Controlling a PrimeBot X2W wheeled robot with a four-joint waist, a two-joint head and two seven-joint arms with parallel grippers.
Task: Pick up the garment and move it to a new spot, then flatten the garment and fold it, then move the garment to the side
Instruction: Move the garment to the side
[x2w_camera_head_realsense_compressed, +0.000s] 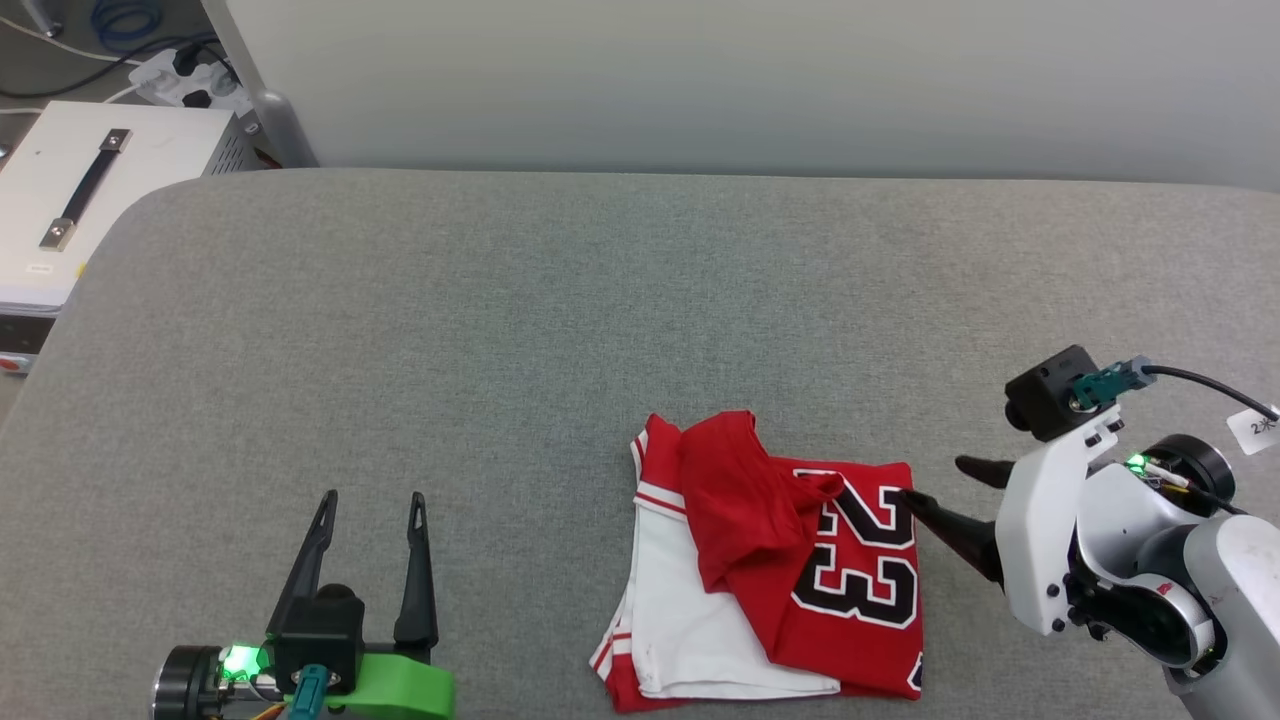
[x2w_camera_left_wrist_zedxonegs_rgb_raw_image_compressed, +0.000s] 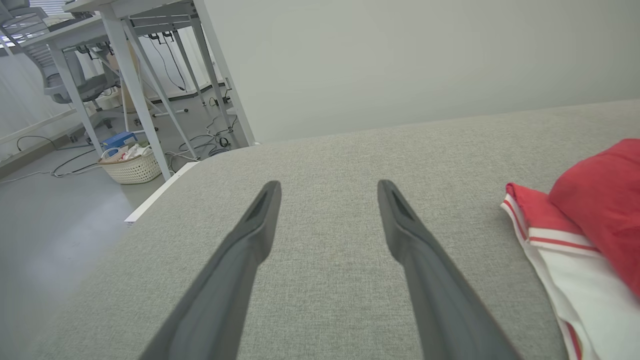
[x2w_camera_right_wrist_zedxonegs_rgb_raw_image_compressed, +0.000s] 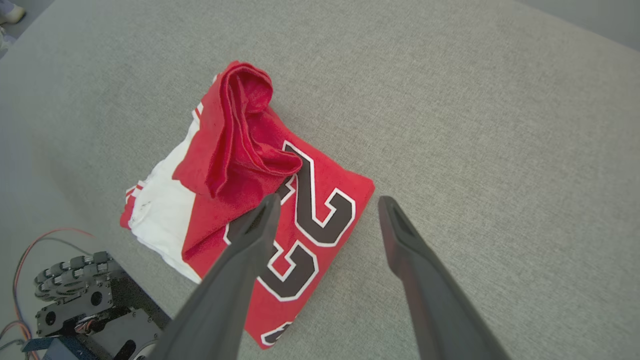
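While the right gripper (x2w_camera_head_realsense_compressed: 932, 480) stands open with one finger at the right edge of the shirt (x2w_camera_head_realsense_compressed: 860, 560), it holds nothing. The shirt lies loosely folded on the grey surface (x2w_camera_head_realsense_compressed: 500, 330), close to the robot. It looks light, soft and floppy; a pinch through all layers at that edge seems best. The left gripper (x2w_camera_head_realsense_compressed: 373, 497) is open, well apart.

A grey fabric surface (x2w_camera_head_realsense_compressed: 500, 300) meets a pale wall (x2w_camera_head_realsense_compressed: 700, 80), a basket (x2w_camera_left_wrist_zedxonegs_rgb_raw_image_compressed: 132, 169) beside white desk legs (x2w_camera_left_wrist_zedxonegs_rgb_raw_image_compressed: 134, 90)
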